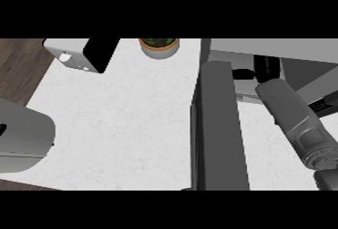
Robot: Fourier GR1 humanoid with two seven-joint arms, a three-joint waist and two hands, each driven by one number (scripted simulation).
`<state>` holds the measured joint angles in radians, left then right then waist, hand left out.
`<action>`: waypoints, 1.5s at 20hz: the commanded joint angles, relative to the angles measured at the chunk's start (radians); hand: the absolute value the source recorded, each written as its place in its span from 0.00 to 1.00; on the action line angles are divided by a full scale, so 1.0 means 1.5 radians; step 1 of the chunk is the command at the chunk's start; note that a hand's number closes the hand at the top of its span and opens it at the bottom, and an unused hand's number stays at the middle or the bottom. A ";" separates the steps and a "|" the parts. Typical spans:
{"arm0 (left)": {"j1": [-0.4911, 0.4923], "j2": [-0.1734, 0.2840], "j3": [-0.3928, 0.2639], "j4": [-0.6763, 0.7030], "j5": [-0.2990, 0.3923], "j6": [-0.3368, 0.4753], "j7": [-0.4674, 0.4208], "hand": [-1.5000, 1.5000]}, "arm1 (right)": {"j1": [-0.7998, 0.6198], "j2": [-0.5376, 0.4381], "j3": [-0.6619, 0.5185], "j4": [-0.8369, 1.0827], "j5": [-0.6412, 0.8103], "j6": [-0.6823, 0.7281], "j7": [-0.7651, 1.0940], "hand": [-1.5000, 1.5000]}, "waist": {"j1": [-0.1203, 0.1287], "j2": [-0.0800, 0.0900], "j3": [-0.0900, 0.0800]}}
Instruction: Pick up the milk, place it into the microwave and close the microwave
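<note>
A white marbled stone counter (125, 120) fills the view, evenly lit. Dark wood plank floor (19, 67) shows at left. 1 small potted plant in a grey pot (159, 47) stands at the far edge.

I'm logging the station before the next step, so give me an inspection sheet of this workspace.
Surface: white marbled counter.
Job's things: microwave at the right, its dark door swung open across the counter; milk not seen.
Clutter: white and black appliance and potted plant at the far edge.
Hands: right forearm lies beside the door, its hand not made out; left hand not seen.
Cables: nothing seen.
Surroundings: wood floor at the left.
</note>
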<state>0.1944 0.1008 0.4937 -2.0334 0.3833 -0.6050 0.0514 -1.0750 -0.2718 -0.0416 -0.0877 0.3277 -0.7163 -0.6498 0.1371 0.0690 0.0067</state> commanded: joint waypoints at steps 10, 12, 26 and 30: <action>-0.001 -0.027 -0.074 0.005 -0.025 -0.045 -0.014 0.00 | 0.030 0.031 -0.096 -0.026 -0.102 0.203 -0.106 0.00 | -0.028 -0.018 -0.001; -0.016 -0.035 -0.093 0.027 -0.035 -0.048 -0.016 0.00 | 0.057 0.032 -0.106 -0.022 -0.112 0.241 -0.133 0.00 | -0.042 -0.019 -0.001; 0.010 -0.063 -0.198 -0.034 -0.047 -0.046 0.050 1.00 | 0.158 0.051 -0.156 -0.029 -0.178 0.499 -0.193 0.00 | -0.073 -0.041 -0.003; 0.017 -0.067 -0.288 -0.005 -0.086 0.013 0.019 1.00 | 0.222 0.070 -0.152 -0.046 -0.183 0.523 -0.227 0.00 | -0.084 -0.044 -0.004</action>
<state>0.1973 0.0063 0.1513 -2.0452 0.2799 -0.6338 0.0906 -0.8139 -0.1871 -0.2732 -0.1375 0.0614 0.0119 -0.9450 0.0239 0.0094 0.0017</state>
